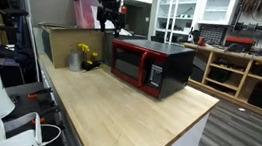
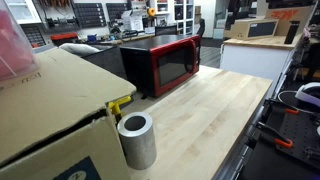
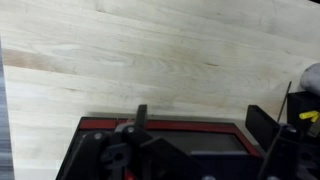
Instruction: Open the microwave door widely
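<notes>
One gripper (image 1: pixel 115 23): hangs high in the air over the countertop in front of the microwave and touches nothing.
Fingers (image 3: pixel 141 113): spread wide apart in the wrist view, with nothing between them.
Microwave (image 1: pixel 150 66): stands on the countertop below and just behind the gripper. It has a black casing and a glossy red front. In the wrist view its black top and red front edge (image 3: pixel 165 126) run along the bottom of the picture, under the fingers.
Microwave door (image 2: pixel 160 62): shut flush against the front in both exterior views, with a red frame around dark glass. It is below and behind the gripper, well apart from the fingers.
Control panel (image 1: pixel 156 75): a narrow black strip with small white markings, just beside the door and lower than the gripper.
Countertop (image 1: pixel 116 115): light wood, far below the gripper, running out in front of the microwave.
Cardboard box (image 1: pixel 61 39): brown, below the gripper and off to one side.
Grey cylinder (image 2: pixel 137 140): upright with an open top, just beside the box and well apart from the gripper.
Yellow item (image 1: pixel 89 56): sits between the box and the microwave, below the gripper. It is too small to tell what it is.
</notes>
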